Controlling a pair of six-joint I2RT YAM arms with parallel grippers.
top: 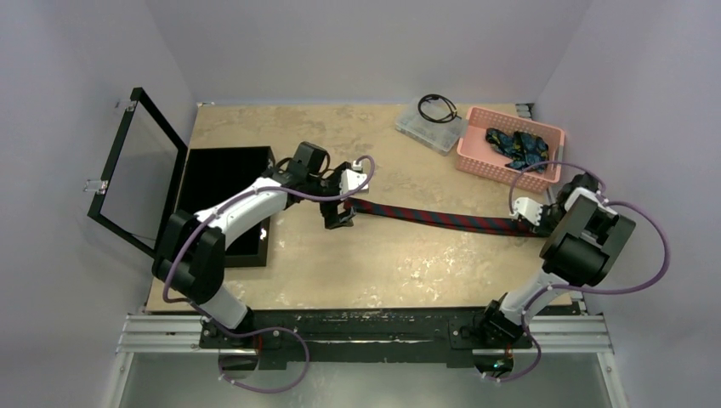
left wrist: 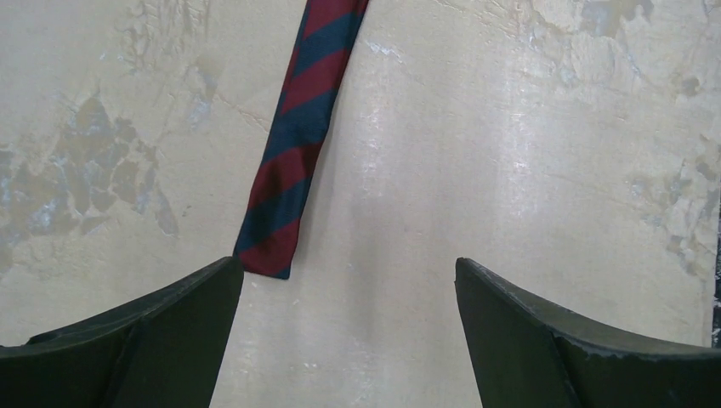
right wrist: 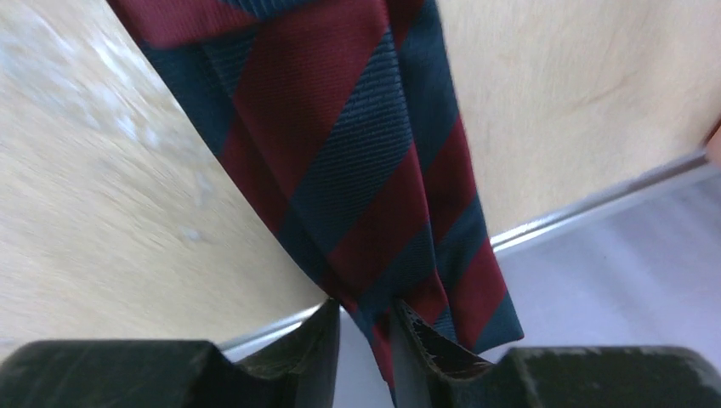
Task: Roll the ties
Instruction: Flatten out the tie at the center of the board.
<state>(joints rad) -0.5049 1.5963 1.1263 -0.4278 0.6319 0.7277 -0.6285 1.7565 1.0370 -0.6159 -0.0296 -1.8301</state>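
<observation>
At the table (top: 383, 263) edge, the right gripper (right wrist: 366, 327) is releasing the maroon tie (top: 434, 218), end half-hidden; left gripper (left wrist: 347, 263) gapes.

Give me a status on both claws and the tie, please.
Left claw open over striped tie tip. Right claw opening at its wide end. Nothing blocking.

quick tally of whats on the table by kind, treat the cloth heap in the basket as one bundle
striped tie: 1
patterned cloth bundle: 1 (how many ties are in it cannot be told)
pink basket: 1
clear plastic box: 1
black coiled cable: 1
black open case: 1
total: 6
</observation>
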